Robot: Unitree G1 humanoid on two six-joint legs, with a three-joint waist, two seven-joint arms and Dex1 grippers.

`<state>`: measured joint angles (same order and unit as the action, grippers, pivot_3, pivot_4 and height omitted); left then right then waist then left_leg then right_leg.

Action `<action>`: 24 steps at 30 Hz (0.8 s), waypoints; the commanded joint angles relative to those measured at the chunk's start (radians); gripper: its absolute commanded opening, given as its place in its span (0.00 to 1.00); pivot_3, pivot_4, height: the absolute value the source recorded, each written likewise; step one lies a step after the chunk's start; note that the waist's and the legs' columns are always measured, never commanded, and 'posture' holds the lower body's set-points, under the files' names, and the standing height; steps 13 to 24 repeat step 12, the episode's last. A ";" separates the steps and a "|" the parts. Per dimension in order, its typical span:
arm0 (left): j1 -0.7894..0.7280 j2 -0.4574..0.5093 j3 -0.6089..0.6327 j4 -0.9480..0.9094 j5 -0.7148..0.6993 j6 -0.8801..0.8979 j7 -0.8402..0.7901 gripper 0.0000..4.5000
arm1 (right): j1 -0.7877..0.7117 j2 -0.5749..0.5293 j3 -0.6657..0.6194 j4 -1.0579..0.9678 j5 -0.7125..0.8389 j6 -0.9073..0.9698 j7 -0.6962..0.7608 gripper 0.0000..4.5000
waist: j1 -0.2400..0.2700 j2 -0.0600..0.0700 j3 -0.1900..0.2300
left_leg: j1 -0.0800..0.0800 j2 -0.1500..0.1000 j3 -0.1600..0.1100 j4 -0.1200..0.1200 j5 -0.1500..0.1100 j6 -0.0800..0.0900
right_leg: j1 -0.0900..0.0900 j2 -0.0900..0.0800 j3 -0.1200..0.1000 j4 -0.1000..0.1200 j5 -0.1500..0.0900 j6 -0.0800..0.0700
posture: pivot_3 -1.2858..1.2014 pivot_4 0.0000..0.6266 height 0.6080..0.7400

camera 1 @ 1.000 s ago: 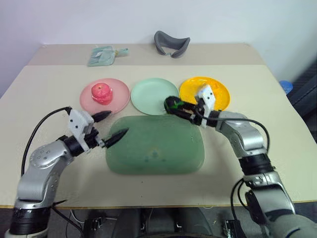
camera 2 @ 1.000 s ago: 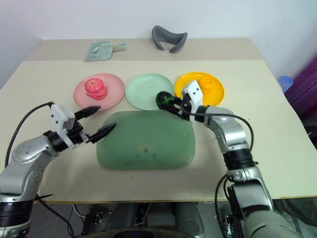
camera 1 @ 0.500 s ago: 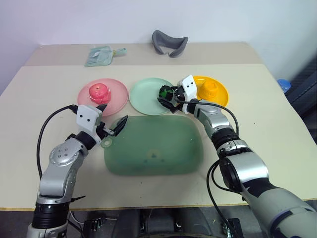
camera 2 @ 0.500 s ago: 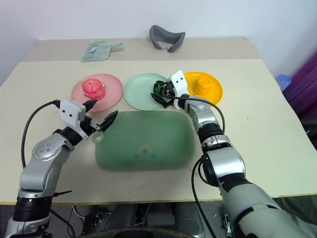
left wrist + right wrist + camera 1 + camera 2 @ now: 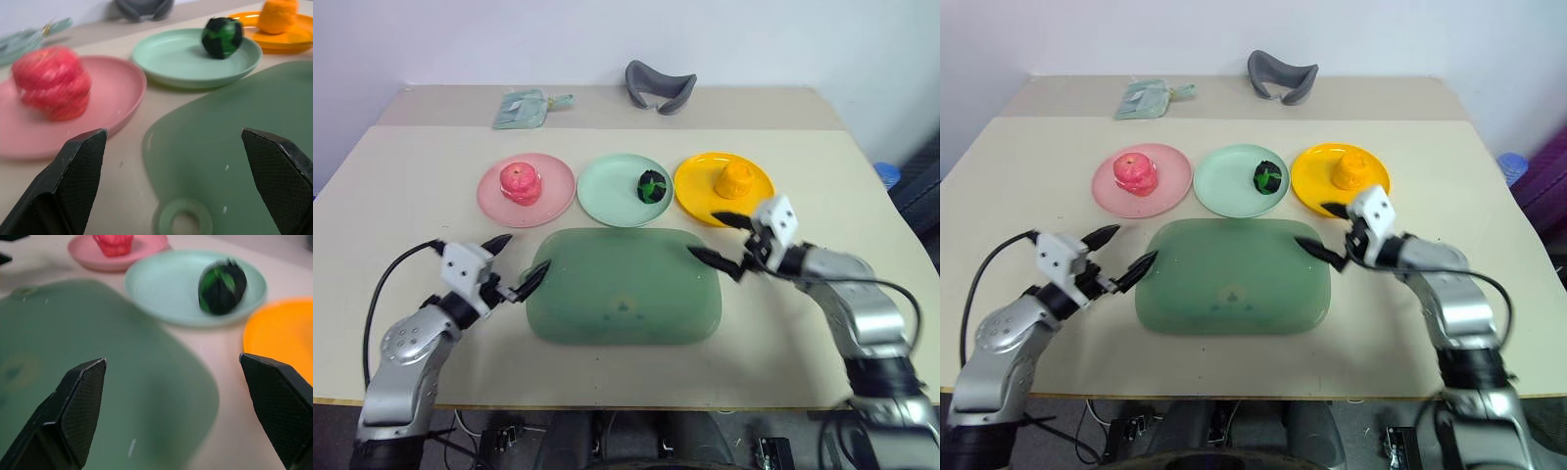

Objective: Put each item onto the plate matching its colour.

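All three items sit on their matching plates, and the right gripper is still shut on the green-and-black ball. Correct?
Not quite. The right gripper stands open and empty beside the green tray; the green-and-black ball lies free on the mint plate, as the left eye view shows. The rest holds.

Soft, even light is falling from overhead, leaving only faint shadows under the pink plate [image 5: 526, 189] and the green tray [image 5: 625, 286]. No glare is showing on the table [image 5: 401, 176]. In the wrist views the red apple [image 5: 51, 82] and the dark green ball [image 5: 221, 287] are looking smeared, and the backgrounds are going out of focus.
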<state>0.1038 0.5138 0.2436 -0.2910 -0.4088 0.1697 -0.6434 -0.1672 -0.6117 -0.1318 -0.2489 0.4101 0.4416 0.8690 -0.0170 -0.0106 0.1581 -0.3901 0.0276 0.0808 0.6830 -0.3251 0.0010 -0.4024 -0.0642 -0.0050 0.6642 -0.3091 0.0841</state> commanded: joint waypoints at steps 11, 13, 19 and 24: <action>0.071 0.127 0.090 -0.034 -0.094 -0.012 -0.202 1.00 | 0.297 -0.031 -0.232 -0.117 0.051 -0.063 -0.046 0.99 | 0.003 0.000 0.000 | 0.003 0.000 -0.001 0.000 0.000 0.001 | 0.004 0.000 0.000 -0.002 0.000 0.000 | 0.52 0.24 1.00; 0.064 0.136 0.086 -0.032 -0.093 -0.002 -0.204 1.00 | 0.303 -0.034 -0.235 -0.100 0.045 -0.080 -0.038 0.99 | 0.003 0.000 0.000 | 0.003 0.000 -0.001 0.000 0.000 0.001 | 0.004 0.000 0.000 -0.002 0.000 0.000 | 0.52 0.24 1.00; 0.064 0.136 0.086 -0.032 -0.093 -0.002 -0.204 1.00 | 0.303 -0.034 -0.235 -0.100 0.045 -0.080 -0.038 0.99 | 0.003 0.000 0.000 | 0.003 0.000 -0.001 0.000 0.000 0.001 | 0.004 0.000 0.000 -0.002 0.000 0.000 | 0.52 0.24 1.00; 0.064 0.136 0.086 -0.032 -0.093 -0.002 -0.204 1.00 | 0.303 -0.034 -0.235 -0.100 0.045 -0.080 -0.038 0.99 | 0.003 0.000 0.000 | 0.003 0.000 -0.001 0.000 0.000 0.001 | 0.004 0.000 0.000 -0.002 0.000 0.000 | 0.52 0.24 1.00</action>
